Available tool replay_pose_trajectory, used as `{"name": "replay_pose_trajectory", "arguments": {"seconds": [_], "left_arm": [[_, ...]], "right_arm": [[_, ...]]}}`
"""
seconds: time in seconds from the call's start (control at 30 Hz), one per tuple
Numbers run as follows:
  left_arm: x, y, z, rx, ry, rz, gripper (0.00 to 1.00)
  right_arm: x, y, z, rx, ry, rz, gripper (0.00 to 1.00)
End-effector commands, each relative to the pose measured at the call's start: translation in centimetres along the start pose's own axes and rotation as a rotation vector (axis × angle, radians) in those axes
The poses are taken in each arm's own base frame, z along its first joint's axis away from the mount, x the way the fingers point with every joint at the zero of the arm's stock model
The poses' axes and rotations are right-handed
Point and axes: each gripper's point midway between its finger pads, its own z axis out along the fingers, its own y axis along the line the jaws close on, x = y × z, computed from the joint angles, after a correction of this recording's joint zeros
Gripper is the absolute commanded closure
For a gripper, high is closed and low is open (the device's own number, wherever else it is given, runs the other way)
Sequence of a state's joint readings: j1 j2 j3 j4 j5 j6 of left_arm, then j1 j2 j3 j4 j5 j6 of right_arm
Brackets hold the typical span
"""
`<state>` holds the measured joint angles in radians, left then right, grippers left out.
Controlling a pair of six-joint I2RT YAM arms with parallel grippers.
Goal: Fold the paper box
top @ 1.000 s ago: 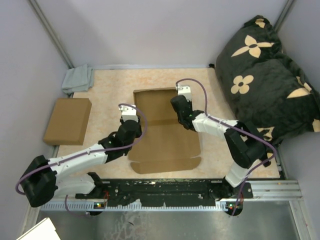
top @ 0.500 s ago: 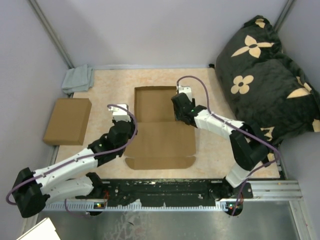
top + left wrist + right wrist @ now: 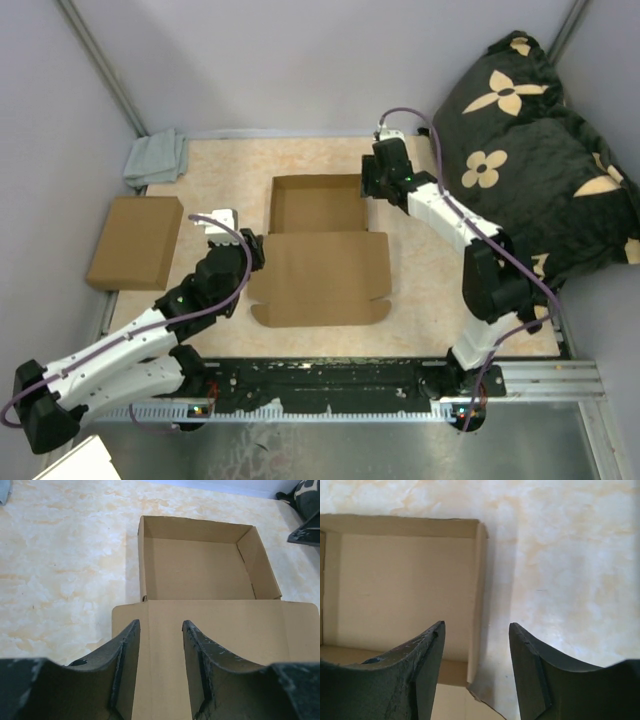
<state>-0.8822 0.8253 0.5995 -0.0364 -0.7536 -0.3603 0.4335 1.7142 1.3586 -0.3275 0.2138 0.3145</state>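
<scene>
Top external | paper box [image 3: 318, 262] half-folded | left end effector [image 3: 160, 625], right end effector [image 3: 477, 625] released

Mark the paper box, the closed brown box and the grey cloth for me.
paper box [image 3: 318, 280]: top external view, on the flat lid panel.
closed brown box [image 3: 135, 242]: top external view, middle of its top face.
grey cloth [image 3: 155, 158]: top external view, centre of the crumpled fabric.

This is looking like a robotics lab cell: grey panels [image 3: 300, 60] and a metal post [image 3: 98, 60] are walling in the marbled desk [image 3: 230, 170], and a rail [image 3: 330, 376] behind the right pincer [image 3: 476, 626] is carrying both arms [image 3: 130, 340].
</scene>
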Motion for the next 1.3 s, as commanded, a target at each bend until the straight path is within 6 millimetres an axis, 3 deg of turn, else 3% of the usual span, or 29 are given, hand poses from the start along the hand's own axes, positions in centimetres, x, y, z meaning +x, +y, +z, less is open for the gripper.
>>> {"name": "replay_pose_trajectory", "arguments": {"seconds": [0.0,0.27,0.77,0.9,1.07,1.17,1.27], "left_arm": [[0.3,0.4,-0.6,0.003,0.014,0.013,0.54],[0.9,0.5,-0.7,0.012,0.030,0.014,0.54],[2.2,0.1,-0.2,0.019,0.053,0.020,0.53],[2.4,-0.1,0.0,0.025,0.058,0.023,0.53],[2.8,-0.4,0.2,0.030,0.070,0.033,0.53],[2.7,-0.6,0.3,0.034,0.072,0.036,0.53],[2.6,-0.4,0.2,0.030,0.070,0.039,0.53]], "right_arm": [[0.7,2.8,1.1,-0.124,0.064,-0.036,0.46],[2.4,-0.3,2.9,-0.046,0.078,0.029,0.56],[8.3,0.4,1.8,-0.150,0.227,-0.021,0.69],[9.5,1.9,0.6,-0.196,0.248,-0.079,0.70],[10.0,6.4,-2.3,-0.281,0.247,-0.190,0.70],[9.2,8.5,-4.1,-0.333,0.230,-0.226,0.70],[7.7,9.4,-6.0,-0.384,0.211,-0.261,0.68]]}}
